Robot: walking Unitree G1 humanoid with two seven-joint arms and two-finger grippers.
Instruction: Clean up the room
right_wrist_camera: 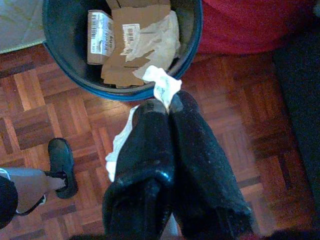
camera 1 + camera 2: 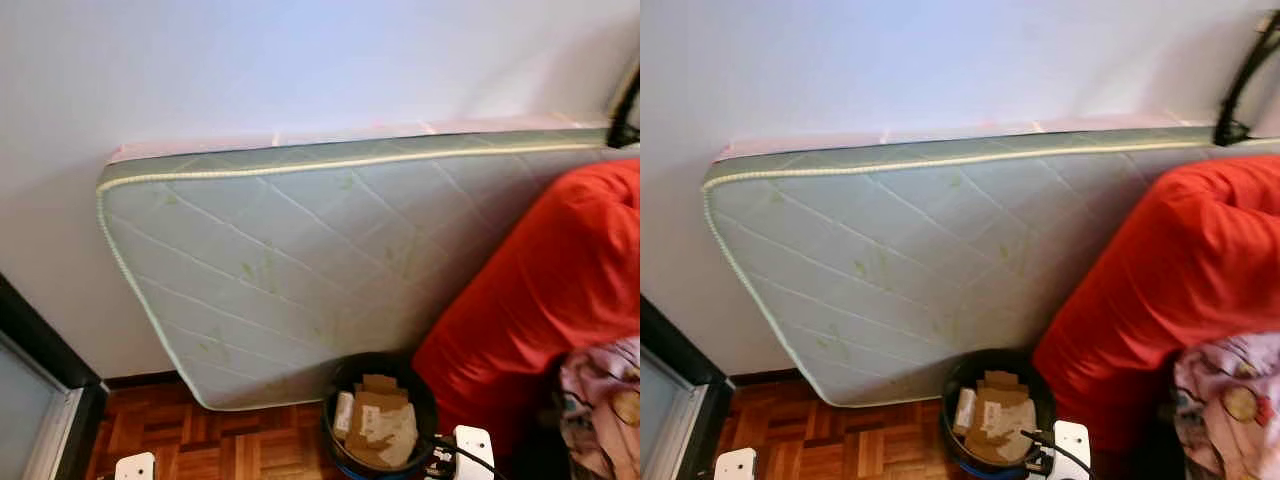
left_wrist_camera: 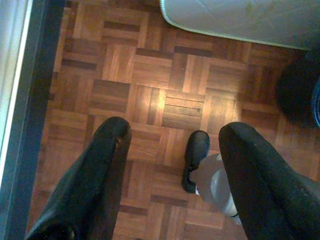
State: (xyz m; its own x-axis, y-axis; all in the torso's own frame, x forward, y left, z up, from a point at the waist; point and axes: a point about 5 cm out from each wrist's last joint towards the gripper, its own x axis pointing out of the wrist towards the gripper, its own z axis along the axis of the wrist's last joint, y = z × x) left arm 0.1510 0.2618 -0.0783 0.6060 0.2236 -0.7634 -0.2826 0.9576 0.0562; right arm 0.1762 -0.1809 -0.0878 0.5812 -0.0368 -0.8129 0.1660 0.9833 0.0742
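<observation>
A dark round bin (image 2: 380, 415) with a blue rim stands on the parquet against the mattress, holding cardboard pieces (image 1: 131, 37) and crumpled paper. My right gripper (image 1: 167, 102) hovers just short of the bin's rim, shut on a crumpled white tissue (image 1: 161, 86) that also trails down beside the fingers. My left gripper (image 3: 172, 145) hangs open over bare parquet, with nothing between its fingers (image 3: 107, 155).
A pale green quilted mattress (image 2: 300, 260) leans on the white wall. A red cushion (image 2: 560, 280) and patterned cloth (image 2: 600, 400) lie at the right. A dark door frame (image 2: 40, 370) is at the left. A person's foot in a black shoe (image 3: 196, 155) rests on the floor.
</observation>
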